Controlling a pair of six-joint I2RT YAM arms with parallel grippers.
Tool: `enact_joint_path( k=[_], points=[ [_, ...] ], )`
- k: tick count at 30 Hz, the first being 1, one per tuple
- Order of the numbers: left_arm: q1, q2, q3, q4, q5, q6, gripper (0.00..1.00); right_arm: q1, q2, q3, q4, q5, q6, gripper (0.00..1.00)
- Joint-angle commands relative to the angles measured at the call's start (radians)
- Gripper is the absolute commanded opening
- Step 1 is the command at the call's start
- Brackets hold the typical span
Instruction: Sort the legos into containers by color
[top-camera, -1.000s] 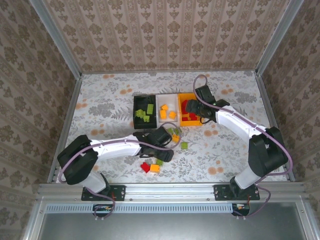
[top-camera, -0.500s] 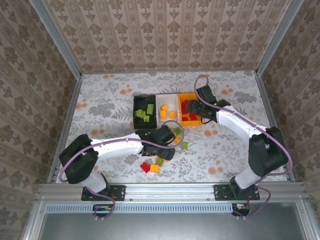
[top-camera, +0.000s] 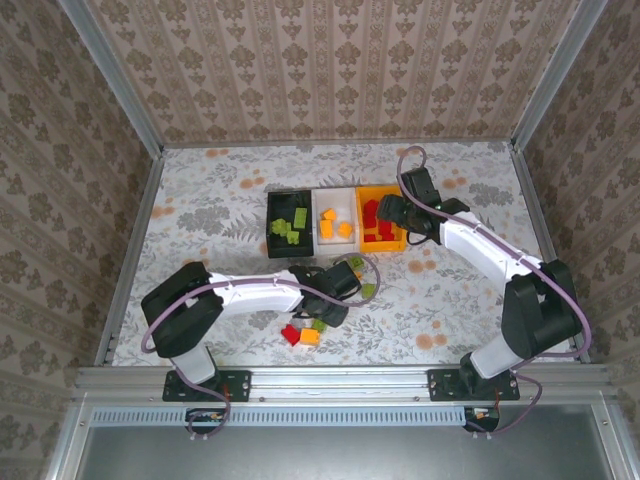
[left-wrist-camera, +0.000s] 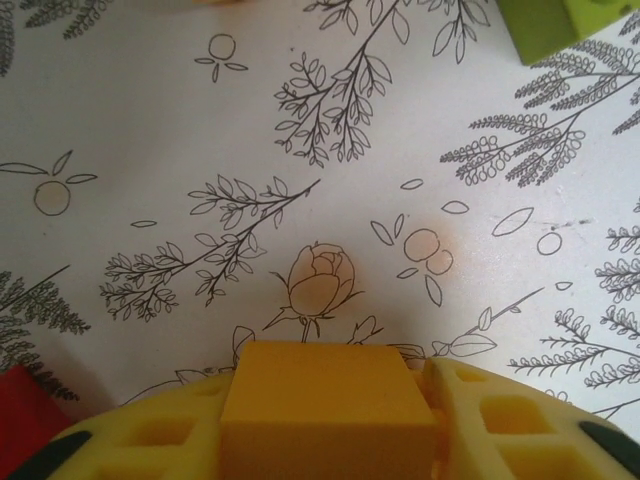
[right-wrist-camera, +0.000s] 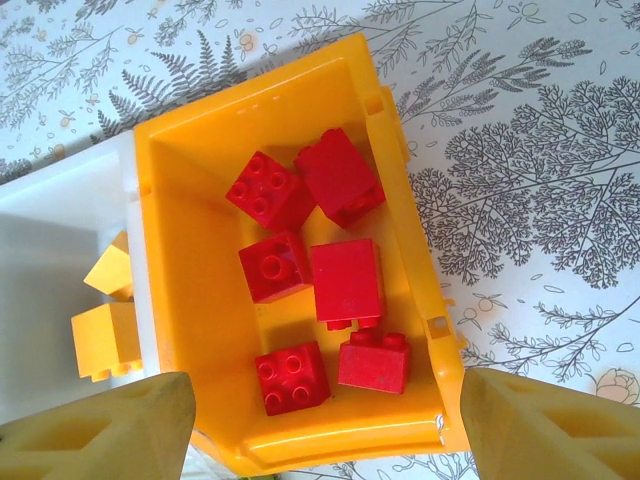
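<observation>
Three containers stand in a row: a black bin (top-camera: 276, 226) with green legos, a white bin (top-camera: 326, 234) with orange ones (right-wrist-camera: 103, 338), and an orange-yellow bin (top-camera: 396, 240) holding several red legos (right-wrist-camera: 345, 282). My left gripper (top-camera: 347, 278) is low on the table in front of the bins, shut on an orange lego (left-wrist-camera: 325, 410) that sits between its yellow fingers (left-wrist-camera: 500, 425). My right gripper (right-wrist-camera: 325, 420) hangs open over the orange-yellow bin (right-wrist-camera: 190, 250), nothing between its fingers.
Loose legos lie on the floral table in front of the bins: a red one (top-camera: 290, 333), an orange one (top-camera: 310, 338), a green one (top-camera: 320, 325) and another green one (top-camera: 368, 291). A green lego (left-wrist-camera: 560, 25) lies ahead of the left gripper. Patterned walls enclose the table.
My left gripper has moved down a little and closed on the orange lego. My right gripper has drawn slightly back over the orange-yellow bin, still open.
</observation>
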Motion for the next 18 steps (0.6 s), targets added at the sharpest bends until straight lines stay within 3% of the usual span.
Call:
enact_joint_path(
  k=[1, 5, 10, 18],
  points=[
    [-0.006, -0.022, 0.015, -0.027, -0.031, 0.013, 0.34, -0.008, -0.032, -0.018, 0.013, -0.008, 0.027, 0.72],
    [0.015, -0.098, 0.051, -0.041, -0.074, 0.031, 0.32, -0.013, -0.049, -0.033, 0.015, -0.012, 0.039, 0.72],
    [0.133, -0.167, 0.164, -0.02, -0.067, 0.102, 0.32, -0.014, -0.071, -0.071, 0.029, -0.031, 0.051, 0.72],
    [0.332, 0.009, 0.422, 0.059, -0.028, 0.196, 0.33, -0.014, -0.075, -0.123, 0.034, -0.044, 0.061, 0.71]
  ],
)
